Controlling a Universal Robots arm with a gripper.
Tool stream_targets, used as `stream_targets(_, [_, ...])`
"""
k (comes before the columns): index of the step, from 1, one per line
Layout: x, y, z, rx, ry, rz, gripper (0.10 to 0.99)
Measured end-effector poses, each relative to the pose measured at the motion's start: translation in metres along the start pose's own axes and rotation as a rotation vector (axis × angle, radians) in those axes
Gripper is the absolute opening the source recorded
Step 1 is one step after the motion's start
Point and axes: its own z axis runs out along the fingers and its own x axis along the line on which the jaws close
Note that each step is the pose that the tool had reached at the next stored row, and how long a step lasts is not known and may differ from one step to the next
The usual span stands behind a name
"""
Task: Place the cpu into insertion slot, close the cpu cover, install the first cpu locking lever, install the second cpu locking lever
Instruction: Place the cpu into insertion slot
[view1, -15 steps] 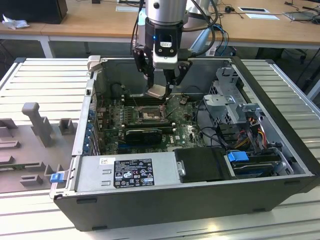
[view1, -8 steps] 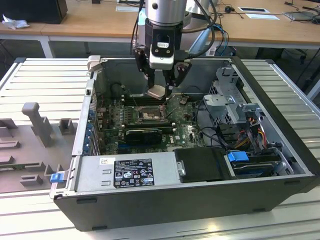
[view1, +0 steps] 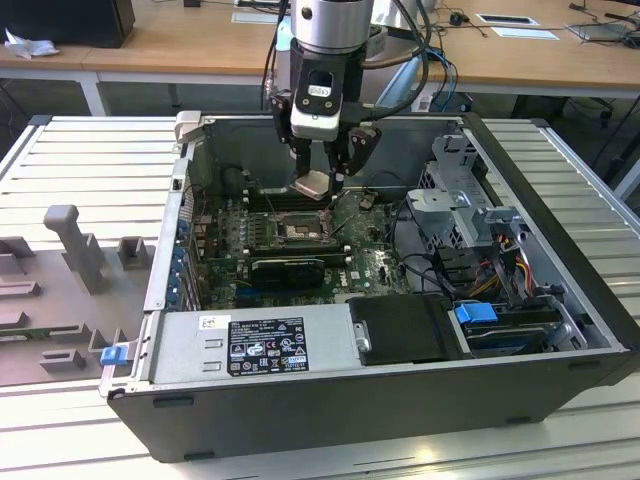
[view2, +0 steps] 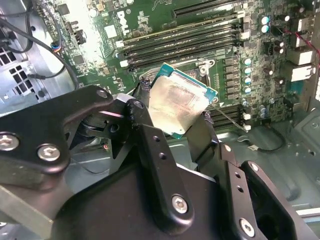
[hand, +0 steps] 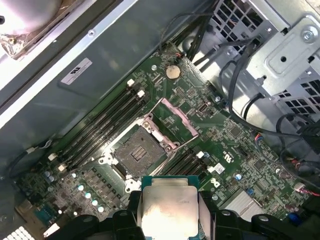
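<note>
We see the gripper (view1: 322, 176) in the upper middle of the exterior view, reaching down into the open computer case (view1: 400, 400). Its two dark fingers are closed on opposite edges of the cpu (view1: 313, 185). The chip hangs in the air with its pale metal top tilted toward the camera, clear of the board beneath it. In the second wrist view the cpu (view2: 181, 106) sits between the finger pads, green edge showing around the silvery lid, with long memory slots (view2: 185, 42) on the motherboard (view2: 100, 30) behind it. The insertion slot (view1: 298, 232) lies just below the chip in the exterior view, near the frame's centre, and nothing rests in it. In the first wrist view the slot (hand: 139, 152) shows its bare brownish contact field, and the cpu cover (hand: 179, 115) stands swung open, hinged up off the socket's far side. The held cpu (hand: 167, 212) is near the slot but apart from it. A bank of black memory slots (view1: 288, 268) lies just in front of the socket. The case rests on a slatted metal table (view1: 80, 165), with a grey fixture (view1: 75, 245) at the exterior view's left.
</note>
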Motion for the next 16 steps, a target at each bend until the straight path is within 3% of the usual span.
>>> stream_targets(16, [0.0001, 0.0000, 0.0054, 0.002, -0.0065, 0.191, 0.541])
